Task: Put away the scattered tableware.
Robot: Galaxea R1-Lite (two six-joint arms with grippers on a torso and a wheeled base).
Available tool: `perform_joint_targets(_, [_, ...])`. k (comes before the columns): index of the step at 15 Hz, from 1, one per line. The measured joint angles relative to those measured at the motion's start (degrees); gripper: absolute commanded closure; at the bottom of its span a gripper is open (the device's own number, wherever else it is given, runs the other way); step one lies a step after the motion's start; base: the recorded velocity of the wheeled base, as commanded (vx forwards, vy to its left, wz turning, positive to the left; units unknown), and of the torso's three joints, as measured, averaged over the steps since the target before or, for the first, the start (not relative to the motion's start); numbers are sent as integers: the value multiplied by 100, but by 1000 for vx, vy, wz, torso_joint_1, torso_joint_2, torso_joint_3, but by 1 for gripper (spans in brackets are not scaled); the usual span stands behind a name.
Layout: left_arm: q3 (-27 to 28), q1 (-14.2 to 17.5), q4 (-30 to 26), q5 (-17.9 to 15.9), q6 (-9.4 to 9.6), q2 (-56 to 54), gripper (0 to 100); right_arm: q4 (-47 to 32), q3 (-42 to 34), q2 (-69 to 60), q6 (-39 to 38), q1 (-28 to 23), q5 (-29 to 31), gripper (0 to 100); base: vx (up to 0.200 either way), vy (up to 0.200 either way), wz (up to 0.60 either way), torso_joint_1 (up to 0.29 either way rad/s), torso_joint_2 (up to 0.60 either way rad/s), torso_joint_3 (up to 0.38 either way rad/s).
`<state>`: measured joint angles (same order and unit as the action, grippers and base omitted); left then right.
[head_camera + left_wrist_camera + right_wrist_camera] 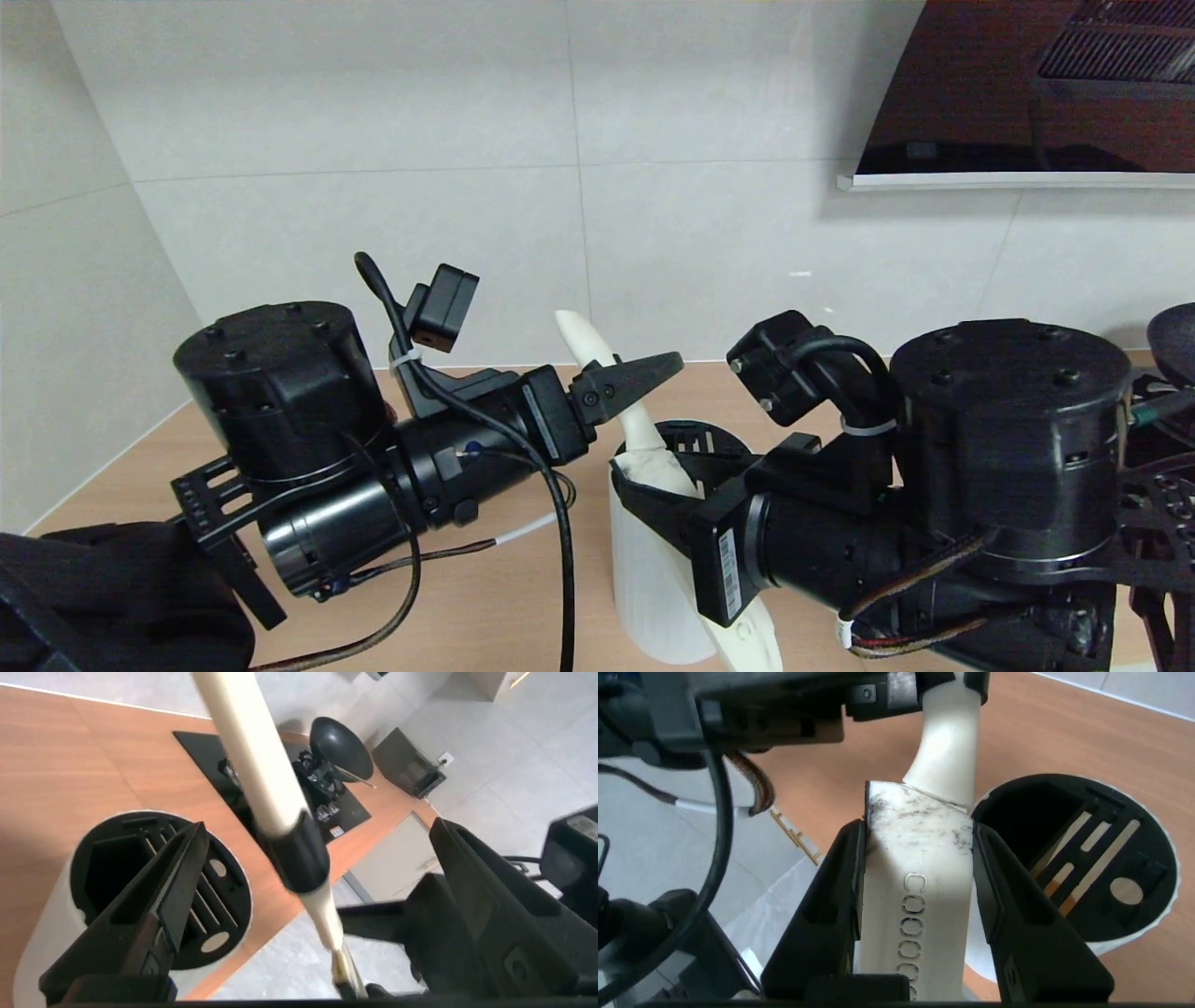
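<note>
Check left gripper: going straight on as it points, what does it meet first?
Likely the handle of the white plastic spatula, held by the right gripper, standing between the left gripper's open fingers; depth is unclear.

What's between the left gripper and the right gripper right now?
The white spatula spans that gap: the right gripper clamps its wide end, and its handle passes between the open fingers of the left gripper, shown in both wrist views.

— Any writing to be read here?
— A barcode sticker (pixel 729 563) on the right arm's wrist, its print too small to make out.
— Anything else?
— A row of raised characters (pixel 909 922), mostly round ones, runs along the smudged flat wide part of the white utensil (pixel 922 849). I cannot read them for certain.
</note>
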<state>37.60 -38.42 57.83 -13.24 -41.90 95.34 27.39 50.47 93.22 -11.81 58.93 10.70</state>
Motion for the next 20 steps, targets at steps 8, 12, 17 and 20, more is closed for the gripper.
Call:
perform_joint_targets(8, [9, -49, 6, 84, 79, 90, 100, 6, -26, -28, -4, 60, 56, 100, 0, 0, 0, 0, 0, 0])
perform_joint_targets(12, [13, -51, 5, 88, 79, 83, 100, 6, -33, -28, -4, 55, 144, 100, 0, 0, 0, 0, 0, 0])
perform_joint_targets(17, [72, -49, -72, 126, 82, 79, 100, 13, -37, -39, -15, 55, 183, 0, 0, 0, 0, 0, 0, 0])
perform_joint_targets(20, [219, -51, -241, 308, 82, 39, 100, 11, -39, -98, -20, 55, 188, 0, 0, 0, 0, 0, 0, 0])
